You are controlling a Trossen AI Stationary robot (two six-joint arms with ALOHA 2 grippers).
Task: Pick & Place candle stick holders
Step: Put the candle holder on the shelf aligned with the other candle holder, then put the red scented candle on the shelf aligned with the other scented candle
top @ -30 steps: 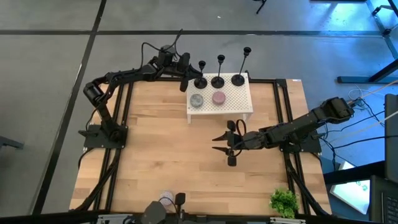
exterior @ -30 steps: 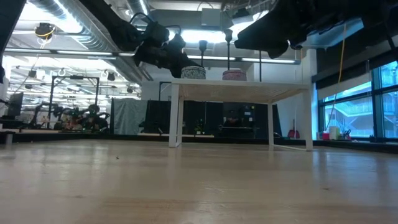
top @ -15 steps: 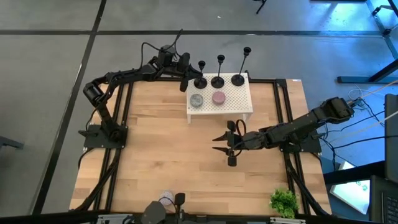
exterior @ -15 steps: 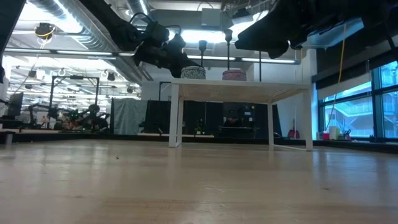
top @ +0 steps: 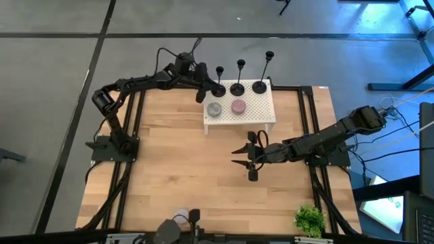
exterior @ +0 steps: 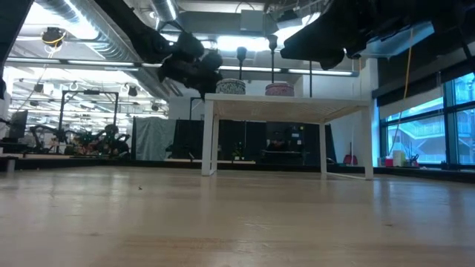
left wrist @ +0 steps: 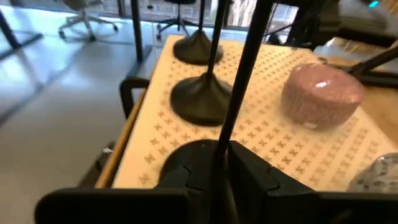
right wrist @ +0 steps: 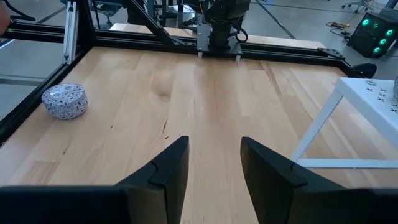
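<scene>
A: We see the left gripper point(top: 203, 87) at the white stand's point(top: 261, 115) back-left corner, fingers just opening by the shortest candle stick holder's point(left wrist: 239, 81) stem.

B: We note two taller holders point(top: 239, 87) standing beside it. The right gripper point(right wrist: 214, 162) hangs parted over the table point(top: 169, 169), empty.

Three black candle stick holders point(top: 238, 88) upright in row.

Three candle stick holders point(top: 239, 87) along the stand's point(top: 258, 112) rear edge, two discs point(top: 226, 108) in front, left claw point(top: 203, 91) beside them.
</scene>
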